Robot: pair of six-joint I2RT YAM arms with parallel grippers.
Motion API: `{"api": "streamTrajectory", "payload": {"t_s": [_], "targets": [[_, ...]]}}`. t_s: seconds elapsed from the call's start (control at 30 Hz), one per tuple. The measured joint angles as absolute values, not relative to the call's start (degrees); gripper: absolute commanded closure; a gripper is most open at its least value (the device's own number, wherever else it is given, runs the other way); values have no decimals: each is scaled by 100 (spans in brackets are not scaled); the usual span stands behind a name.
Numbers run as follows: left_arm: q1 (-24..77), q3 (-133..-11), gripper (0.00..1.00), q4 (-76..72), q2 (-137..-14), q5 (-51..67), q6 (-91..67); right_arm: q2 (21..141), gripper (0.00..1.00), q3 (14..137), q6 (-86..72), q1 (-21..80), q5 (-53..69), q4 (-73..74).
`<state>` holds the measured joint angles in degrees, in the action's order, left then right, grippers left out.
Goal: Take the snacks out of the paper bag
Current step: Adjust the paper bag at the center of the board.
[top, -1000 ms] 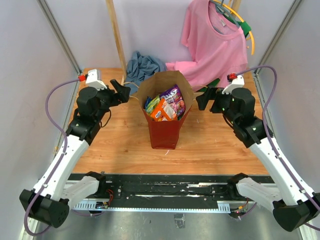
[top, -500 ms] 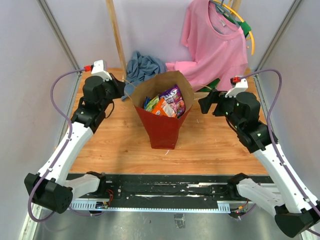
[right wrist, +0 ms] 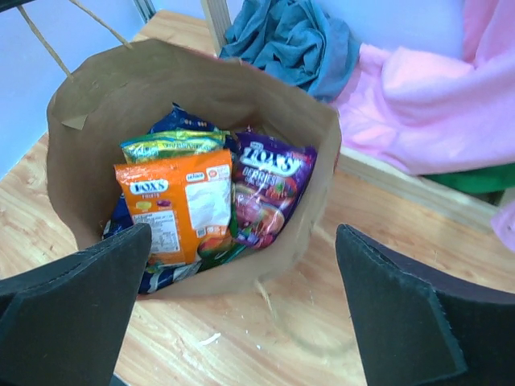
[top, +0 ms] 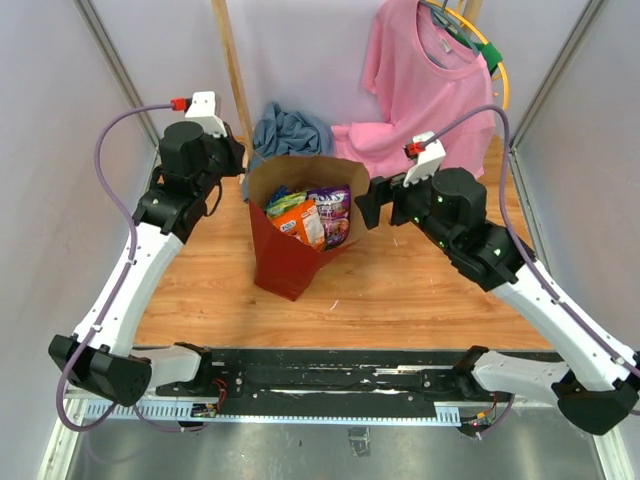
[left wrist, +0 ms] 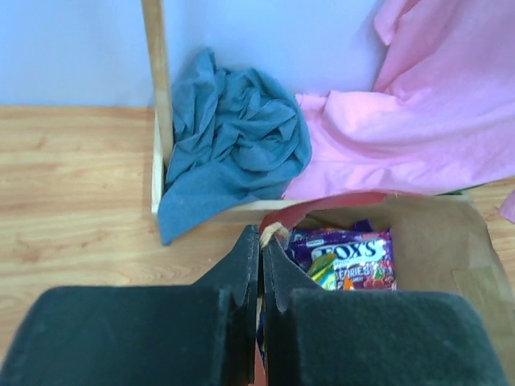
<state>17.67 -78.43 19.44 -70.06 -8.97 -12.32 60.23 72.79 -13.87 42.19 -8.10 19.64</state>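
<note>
While the left hand (left wrist: 261, 243) pinches the creased paper bag (top: 285, 262), the right hand (right wrist: 244, 312) gapes over glossy snacks (right wrist: 187, 207)

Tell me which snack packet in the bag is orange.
The Fox's packet beside the purple one; its front is orange, with a white label panel.

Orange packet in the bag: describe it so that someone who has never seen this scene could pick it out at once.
Find the tall brown paper bag with dark red sides standing mid-table between the two arms. Inside it, look beside the purple candy packet for the flat orange packet. It alone is orange, with a white panel on its face.
</note>
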Motion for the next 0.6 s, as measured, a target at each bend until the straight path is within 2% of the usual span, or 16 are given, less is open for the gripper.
{"api": "streamTrajectory", "payload": {"t_s": [0.23,0.33,0.53,0.6], "targets": [[1772,-8978,99,2475,-7402,89,-751,6871,1,8023,-1011,4873,-1177,1922],[1861,-9078,99,2504,-7470,548,-659,7063,1,8014,-910,5024,-1221,1881],[2440,-7937,99,1737,-7067,777,-215,6960,1,7332,-945,5028,-1326,1734],[2574,-7550,94,1540,-6956,899,-73,6890,1,6987,-1050,5028,-1313,1699]]}}
